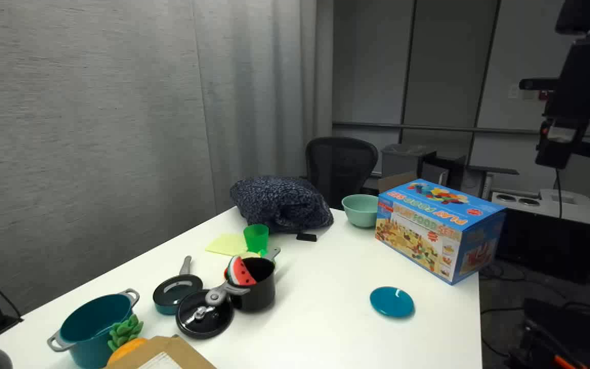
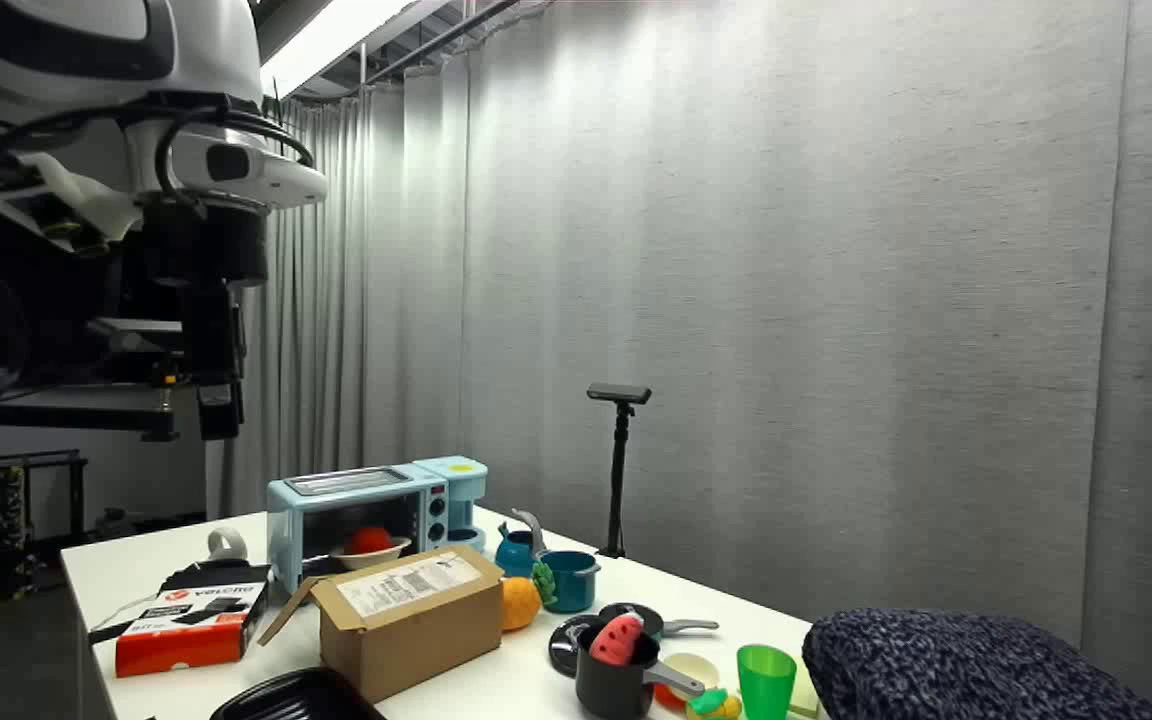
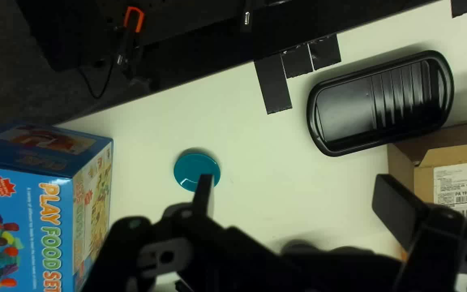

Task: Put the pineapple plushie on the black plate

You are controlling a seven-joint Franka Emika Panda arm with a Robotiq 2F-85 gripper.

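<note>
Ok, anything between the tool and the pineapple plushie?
Yes: the cardboard box, beside the pineapple plushie toward the tool in one exterior view, would likely block a low approach. Nothing visible sits above the pineapple plushie.

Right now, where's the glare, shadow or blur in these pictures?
Wrist view: white glint on the teal disc, thin shadow along its upper edge, open jaws blurred; in an exterior view, overexposed ceiling light; in an exterior view, dim wall panels behind the brighter table.

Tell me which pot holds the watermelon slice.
The black pot: the watermelon slice sticks up from it in both exterior views. The teal pot, next to the pineapple plushie, shows no slice inside.
</note>
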